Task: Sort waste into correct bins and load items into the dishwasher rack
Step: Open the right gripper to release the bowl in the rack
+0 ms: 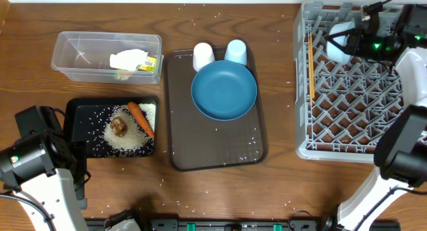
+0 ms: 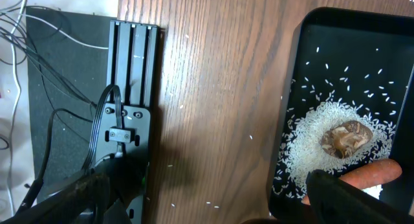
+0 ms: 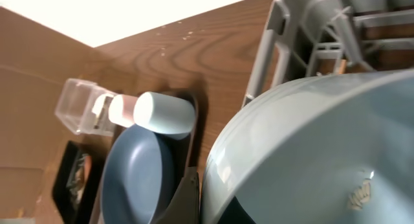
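My right gripper (image 1: 348,37) is shut on the rim of the light-blue bowl (image 1: 338,43), holding it tilted over the far left corner of the grey dishwasher rack (image 1: 353,117). In the right wrist view the bowl (image 3: 310,146) fills much of the right half of the frame. Wooden chopsticks (image 1: 311,67) lie along the rack's left side. The blue plate (image 1: 224,89), white cup (image 1: 203,56) and light-blue cup (image 1: 235,51) sit on the brown serving tray. The black tray (image 1: 80,111) holds rice (image 1: 130,141), a brown lump (image 1: 119,126) and a carrot (image 1: 141,117). My left gripper (image 2: 207,204) is open beside that tray, holding nothing.
The clear container (image 1: 87,54) at the back left holds the crumpled wrapper (image 1: 133,61). The brown serving tray (image 1: 213,154) lies between the bins and the rack. Loose rice grains dot the table. A black rail and cables (image 2: 129,75) run along the table's front edge.
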You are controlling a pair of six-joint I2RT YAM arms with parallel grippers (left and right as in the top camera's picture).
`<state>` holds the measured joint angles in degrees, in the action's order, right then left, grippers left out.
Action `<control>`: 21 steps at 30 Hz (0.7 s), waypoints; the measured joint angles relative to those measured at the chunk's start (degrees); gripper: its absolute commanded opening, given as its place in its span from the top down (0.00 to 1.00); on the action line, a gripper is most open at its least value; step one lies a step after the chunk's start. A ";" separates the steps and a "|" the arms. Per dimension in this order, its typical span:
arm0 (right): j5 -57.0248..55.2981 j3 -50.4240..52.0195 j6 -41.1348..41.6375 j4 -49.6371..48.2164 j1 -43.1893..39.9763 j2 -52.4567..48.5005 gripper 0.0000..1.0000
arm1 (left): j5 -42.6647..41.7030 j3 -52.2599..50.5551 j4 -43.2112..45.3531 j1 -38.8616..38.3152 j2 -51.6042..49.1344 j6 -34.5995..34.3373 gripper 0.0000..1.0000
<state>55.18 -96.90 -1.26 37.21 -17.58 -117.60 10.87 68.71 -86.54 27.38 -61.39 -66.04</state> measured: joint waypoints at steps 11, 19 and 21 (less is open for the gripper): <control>3.87 0.00 1.03 2.64 -4.74 -0.66 0.99 | 0.00 0.00 0.00 0.00 0.00 -0.02 0.02; 5.33 -0.02 0.55 8.02 -7.13 -0.63 0.99 | 0.00 0.00 0.00 0.00 0.00 -0.02 0.02; 5.49 -0.02 0.28 8.46 -7.32 -0.63 0.99 | 0.00 0.00 0.00 0.00 0.00 -0.02 0.02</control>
<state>60.66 -96.92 -0.97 45.67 -24.91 -118.24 10.87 68.71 -86.54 27.38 -61.39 -66.06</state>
